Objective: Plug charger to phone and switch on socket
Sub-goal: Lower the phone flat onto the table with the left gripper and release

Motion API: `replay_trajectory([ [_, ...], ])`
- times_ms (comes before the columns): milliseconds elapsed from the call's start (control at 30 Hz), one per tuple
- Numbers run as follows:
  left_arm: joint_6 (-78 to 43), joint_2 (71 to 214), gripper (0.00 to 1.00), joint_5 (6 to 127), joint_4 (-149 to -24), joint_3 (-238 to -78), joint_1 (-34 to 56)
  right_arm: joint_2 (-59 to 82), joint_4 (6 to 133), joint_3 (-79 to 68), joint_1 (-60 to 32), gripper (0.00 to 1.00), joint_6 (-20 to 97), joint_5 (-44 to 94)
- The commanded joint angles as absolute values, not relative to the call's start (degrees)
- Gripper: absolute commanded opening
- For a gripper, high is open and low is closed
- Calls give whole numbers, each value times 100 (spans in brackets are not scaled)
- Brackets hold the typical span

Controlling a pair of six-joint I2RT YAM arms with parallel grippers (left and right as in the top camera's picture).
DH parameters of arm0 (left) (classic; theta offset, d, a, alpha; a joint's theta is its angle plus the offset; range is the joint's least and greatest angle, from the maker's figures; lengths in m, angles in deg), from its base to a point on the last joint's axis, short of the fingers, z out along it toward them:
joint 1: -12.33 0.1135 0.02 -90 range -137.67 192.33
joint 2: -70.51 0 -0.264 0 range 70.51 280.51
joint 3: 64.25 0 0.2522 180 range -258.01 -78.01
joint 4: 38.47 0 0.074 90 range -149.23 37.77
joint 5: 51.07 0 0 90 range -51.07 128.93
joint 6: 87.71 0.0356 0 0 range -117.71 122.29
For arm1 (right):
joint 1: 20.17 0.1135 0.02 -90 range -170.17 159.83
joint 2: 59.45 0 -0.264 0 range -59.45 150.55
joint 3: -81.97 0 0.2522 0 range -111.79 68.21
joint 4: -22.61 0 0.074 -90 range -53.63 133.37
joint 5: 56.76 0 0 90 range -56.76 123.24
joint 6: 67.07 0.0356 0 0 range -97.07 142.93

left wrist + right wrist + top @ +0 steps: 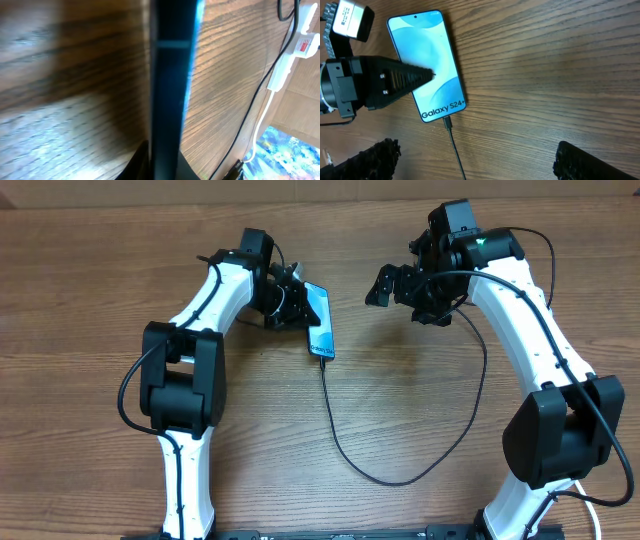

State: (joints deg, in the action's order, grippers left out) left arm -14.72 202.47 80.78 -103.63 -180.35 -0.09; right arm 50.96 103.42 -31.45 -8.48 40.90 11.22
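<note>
The phone [319, 319] is held above the wooden table with its light blue screen lit; "Galaxy S24+" shows in the right wrist view [427, 65]. My left gripper [290, 304] is shut on the phone's long edge; the phone shows edge-on between the fingers [170, 75]. The charger's black connector [448, 122] sits in the phone's bottom port. Its thin cable [340, 445] loops toward the front and back up to the right. My right gripper [393, 288] is open and empty above the table, right of the phone. The white socket [301, 37] appears only in the left wrist view.
The socket's thick white cord [270, 102] runs down off the table edge. A colourful patterned floor [285, 155] shows beyond that edge. My right arm's links [530, 310] arch over the right side of the table.
</note>
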Motion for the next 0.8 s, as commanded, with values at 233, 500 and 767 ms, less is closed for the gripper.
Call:
replay_trajectory([
  [233, -1376, 20131, 15, 7525, -10359, -18035, -121, 4899, 10313, -3263, -829, 100, 4075, 1177],
  [500, -1269, 20149, 21, 7212, -10361, -18033, -121, 4899, 10315, -3263, -829, 100, 4075, 1177],
  [767, -1269, 20149, 26, 6530, -10440, -18033, -121, 4899, 10318, -3263, -829, 100, 4073, 1181],
])
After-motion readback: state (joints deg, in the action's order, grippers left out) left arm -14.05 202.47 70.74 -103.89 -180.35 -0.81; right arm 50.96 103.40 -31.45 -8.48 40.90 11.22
